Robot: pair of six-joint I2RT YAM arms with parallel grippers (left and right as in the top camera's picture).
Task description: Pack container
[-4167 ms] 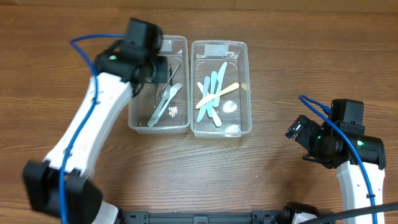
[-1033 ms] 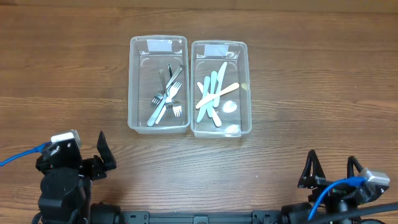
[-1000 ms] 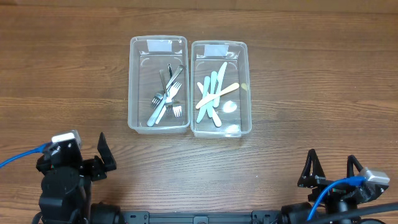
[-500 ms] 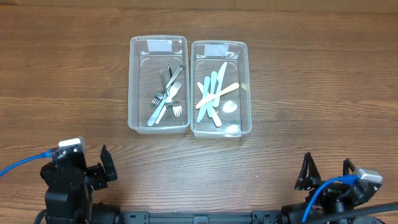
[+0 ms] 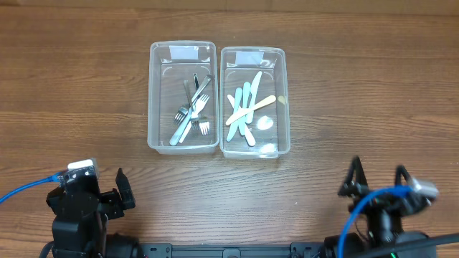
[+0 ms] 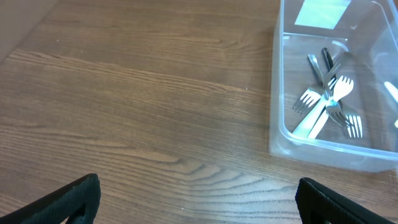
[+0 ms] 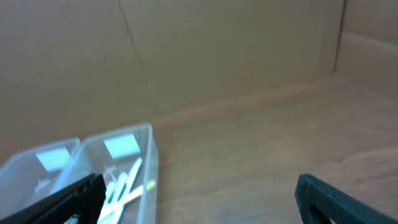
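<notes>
Two clear plastic containers stand side by side at the table's far middle. The left container [image 5: 152, 93] [image 6: 277, 93] holds metal forks [image 5: 191, 109] [image 6: 326, 102]. The right container [image 5: 285, 100] [image 7: 151, 163] holds blue and cream plastic cutlery [image 5: 245, 109] [image 7: 124, 180]. My left gripper [image 5: 99, 185] [image 6: 199, 190] hangs open near the front left edge, well short of the containers, with only bare wood between its fingers. My right gripper [image 5: 378, 174] [image 7: 200, 190] stands open at the front right, tilted up, and holds nothing.
Brown wood-grain tabletop [image 5: 344, 79] stretches on all sides of the containers. A plain brown wall [image 7: 205, 50] rises behind the table in the right wrist view. Blue cables [image 5: 29, 186] trail from both arms at the front edge.
Some seconds ago the left gripper hung over the fork container and the right arm stood mid-right. Both have drawn back to the front edge. In the last second they shifted only slightly.
</notes>
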